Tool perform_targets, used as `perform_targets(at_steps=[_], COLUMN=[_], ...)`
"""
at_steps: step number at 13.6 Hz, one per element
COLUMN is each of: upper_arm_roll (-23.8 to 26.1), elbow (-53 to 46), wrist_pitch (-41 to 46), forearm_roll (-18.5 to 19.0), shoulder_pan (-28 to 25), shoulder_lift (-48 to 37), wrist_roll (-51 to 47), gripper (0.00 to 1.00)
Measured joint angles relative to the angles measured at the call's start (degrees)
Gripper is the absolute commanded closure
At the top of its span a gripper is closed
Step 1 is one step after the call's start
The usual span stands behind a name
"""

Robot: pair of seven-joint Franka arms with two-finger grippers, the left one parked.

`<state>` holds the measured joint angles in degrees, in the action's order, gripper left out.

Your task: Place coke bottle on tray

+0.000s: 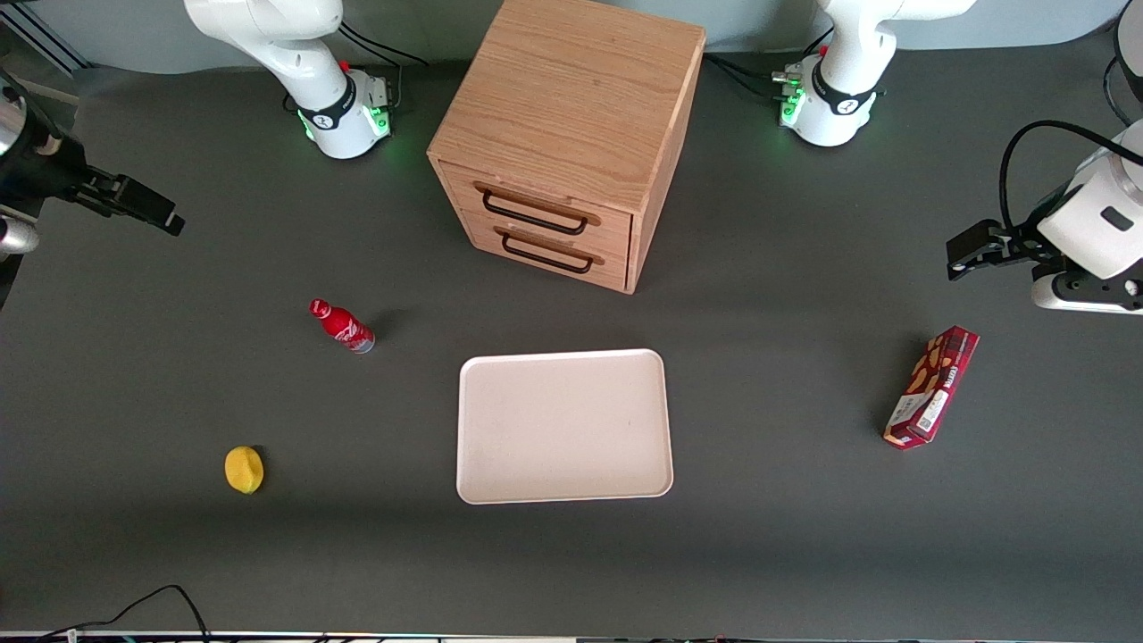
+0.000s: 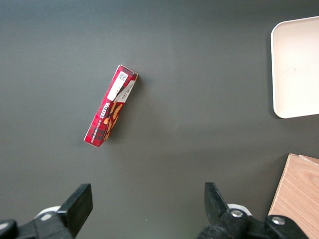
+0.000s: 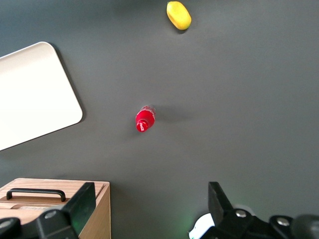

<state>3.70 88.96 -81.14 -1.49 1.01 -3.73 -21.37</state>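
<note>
The coke bottle [image 1: 342,326] is small and red with a red cap. It stands on the dark table beside the tray [image 1: 563,425], toward the working arm's end. The tray is off-white, flat and empty. My right gripper [image 1: 156,212] hangs well above the table at the working arm's end. It is farther from the front camera than the bottle and apart from it. In the right wrist view the gripper [image 3: 149,194] is open and empty, with the bottle [image 3: 144,120] and part of the tray [image 3: 30,94] below it. The left wrist view shows a tray corner [image 2: 296,64].
A wooden two-drawer cabinet [image 1: 571,134] stands farther from the front camera than the tray. A yellow lemon [image 1: 244,469] lies nearer the camera than the bottle. A red snack box [image 1: 931,386] lies toward the parked arm's end. A black cable [image 1: 161,598] runs at the table's front edge.
</note>
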Motion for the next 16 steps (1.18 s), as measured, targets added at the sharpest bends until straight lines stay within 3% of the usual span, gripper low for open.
perform_targets(at_steps=[9, 16], upper_arm_roll=[-0.2, 2.7], elbow=[2.1, 28.4], wrist_pitch=[0.5, -30.6], forearm_roll=[-0.2, -0.3], shoulder_pan=[-0.5, -0.8], shoulder_lift=[2.2, 4.1], wrist_roll=[0.0, -1.0], gripper=[0.00, 0.00])
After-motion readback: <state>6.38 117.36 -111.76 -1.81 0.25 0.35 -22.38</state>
